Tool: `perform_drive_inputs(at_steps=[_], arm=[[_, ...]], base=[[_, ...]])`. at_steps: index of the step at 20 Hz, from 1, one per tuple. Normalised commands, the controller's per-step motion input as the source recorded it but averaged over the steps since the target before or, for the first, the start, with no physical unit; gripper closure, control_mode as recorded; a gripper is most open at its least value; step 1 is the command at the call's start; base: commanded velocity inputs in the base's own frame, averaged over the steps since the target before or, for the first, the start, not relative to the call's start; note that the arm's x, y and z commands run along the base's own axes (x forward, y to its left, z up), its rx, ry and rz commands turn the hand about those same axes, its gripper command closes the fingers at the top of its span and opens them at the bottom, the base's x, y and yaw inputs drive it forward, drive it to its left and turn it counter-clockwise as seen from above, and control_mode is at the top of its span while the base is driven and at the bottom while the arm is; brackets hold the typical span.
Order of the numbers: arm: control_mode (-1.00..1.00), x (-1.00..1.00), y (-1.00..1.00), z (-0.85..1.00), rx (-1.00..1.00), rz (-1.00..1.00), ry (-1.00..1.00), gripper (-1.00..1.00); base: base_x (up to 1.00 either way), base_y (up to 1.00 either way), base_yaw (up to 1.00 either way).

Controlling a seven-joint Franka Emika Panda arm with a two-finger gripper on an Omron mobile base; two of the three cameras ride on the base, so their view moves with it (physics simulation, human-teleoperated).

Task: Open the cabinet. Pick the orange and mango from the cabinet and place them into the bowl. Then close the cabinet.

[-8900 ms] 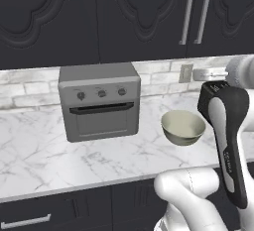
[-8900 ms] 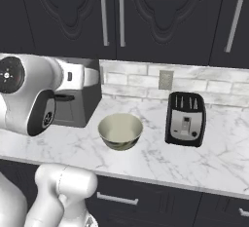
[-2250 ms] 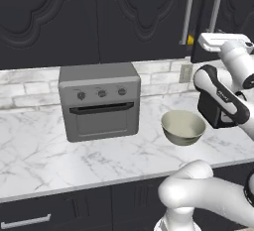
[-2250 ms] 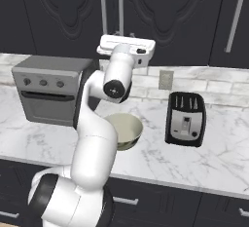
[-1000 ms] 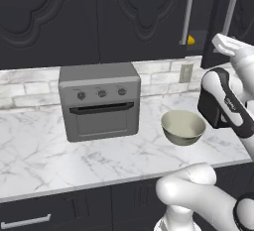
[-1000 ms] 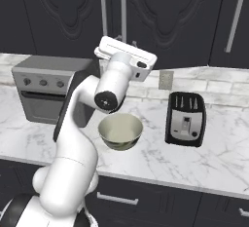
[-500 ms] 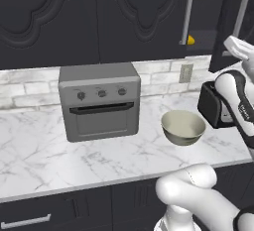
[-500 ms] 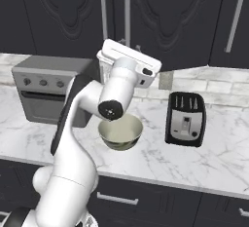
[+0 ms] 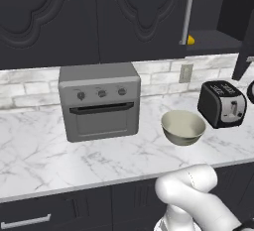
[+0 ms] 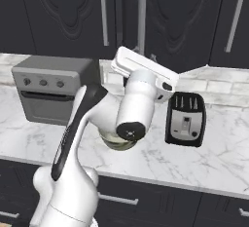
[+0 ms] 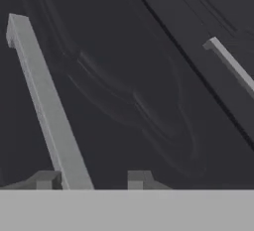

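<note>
The black cabinet point(image 9: 139, 17) has its right door point(image 10: 180, 21) swung partly out, and the dark shelf inside point(image 9: 213, 39) shows. On that shelf the yellow mango point(image 9: 190, 39) peeks past the left door's edge. The orange is hidden. In the hand view my gripper point(image 11: 93, 178) is open around the right door's silver bar handle point(image 11: 47, 106), which rises slanting from between the finger tips. My white wrist point(image 10: 144, 75) sits just below that handle point(image 10: 141, 16). The cream bowl point(image 9: 183, 127) stands on the counter, half hidden behind my arm in the right base view.
A grey toaster oven point(image 9: 100, 106) stands left of the bowl and a black toaster point(image 9: 223, 103) right of it on the marble counter point(image 9: 59, 160). Another cabinet door with its own handle point(image 10: 235, 16) is further right. Dark drawers run below the counter.
The right door has swung further out with my hand on its handle. More of the shelf inside shows, and the arm has moved right, out of the left base view.
</note>
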Motion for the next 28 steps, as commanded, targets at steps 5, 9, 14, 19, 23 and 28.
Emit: perform_drive_inputs(at_steps=[5,9,14,19,23,28], arm=[[-1.0,-0.4,-1.0,0.0,0.13,0.12,0.0,1.0],[-1.0,-0.01,-0.39,0.0,0.05,0.07,0.0,-1.0],[-1.0,-0.53,0.0,-0.24,-0.07,0.04,0.01,-1.0],[-1.0,-0.92,0.0,-0.29,-0.16,0.08,0.01,-1.0],[-1.0,-1.0,0.05,0.03,-0.13,0.03,-0.17,-1.0],[-1.0,-0.8,0.73,0.0,-0.27,-0.13,-0.11,-1.0]], base=[[0.0,0.0,0.0],[0.0,0.0,0.0],[0.0,0.0,0.0],[0.0,0.0,0.0],[0.0,0.0,0.0],[0.0,0.0,0.0]])
